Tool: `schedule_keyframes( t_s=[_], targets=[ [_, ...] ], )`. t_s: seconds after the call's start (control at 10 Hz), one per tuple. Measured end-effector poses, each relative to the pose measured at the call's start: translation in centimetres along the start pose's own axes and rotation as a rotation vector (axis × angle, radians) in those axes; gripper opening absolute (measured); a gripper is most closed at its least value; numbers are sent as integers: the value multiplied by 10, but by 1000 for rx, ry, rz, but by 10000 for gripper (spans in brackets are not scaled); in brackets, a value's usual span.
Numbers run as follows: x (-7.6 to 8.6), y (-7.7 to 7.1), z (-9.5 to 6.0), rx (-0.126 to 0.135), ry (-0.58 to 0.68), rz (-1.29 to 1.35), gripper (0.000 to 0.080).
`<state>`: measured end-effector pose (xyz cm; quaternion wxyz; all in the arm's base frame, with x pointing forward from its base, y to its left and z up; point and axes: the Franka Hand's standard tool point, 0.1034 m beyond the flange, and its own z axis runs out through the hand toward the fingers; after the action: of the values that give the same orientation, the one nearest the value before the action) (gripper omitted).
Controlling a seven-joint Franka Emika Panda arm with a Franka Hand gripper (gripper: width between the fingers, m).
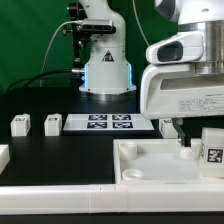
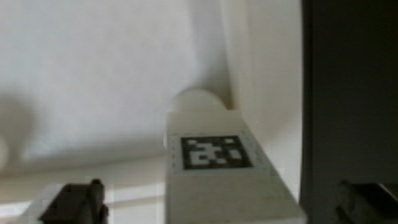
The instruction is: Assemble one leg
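A leg [image 2: 217,150], a small white block with a black-and-white tag, stands on the large white tray-like part [image 2: 89,90]. In the wrist view it lies between my two dark fingertips [image 2: 75,203], with a gap on each side. My gripper [image 2: 219,205] is open around it and does not touch it. In the exterior view the gripper [image 1: 192,140] hangs low over the tray-like part [image 1: 150,160] at the right, beside the tagged leg [image 1: 212,150].
Two more small legs [image 1: 20,124] [image 1: 52,123] stand on the black table at the exterior view's left. The marker board [image 1: 108,123] lies behind the tray-like part. Another white part [image 1: 3,155] shows at the left edge. The robot base [image 1: 105,70] stands at the back.
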<state>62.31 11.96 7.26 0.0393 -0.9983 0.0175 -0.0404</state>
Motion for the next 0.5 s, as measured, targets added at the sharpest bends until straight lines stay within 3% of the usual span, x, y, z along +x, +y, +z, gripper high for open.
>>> schedule_keyframes(
  t_s=[0.3, 0.4, 0.5],
  targets=[
    [0, 1, 0, 0, 1, -26, 624],
    [0, 1, 0, 0, 1, -26, 451],
    [0, 1, 0, 0, 1, -26, 451]
  ],
)
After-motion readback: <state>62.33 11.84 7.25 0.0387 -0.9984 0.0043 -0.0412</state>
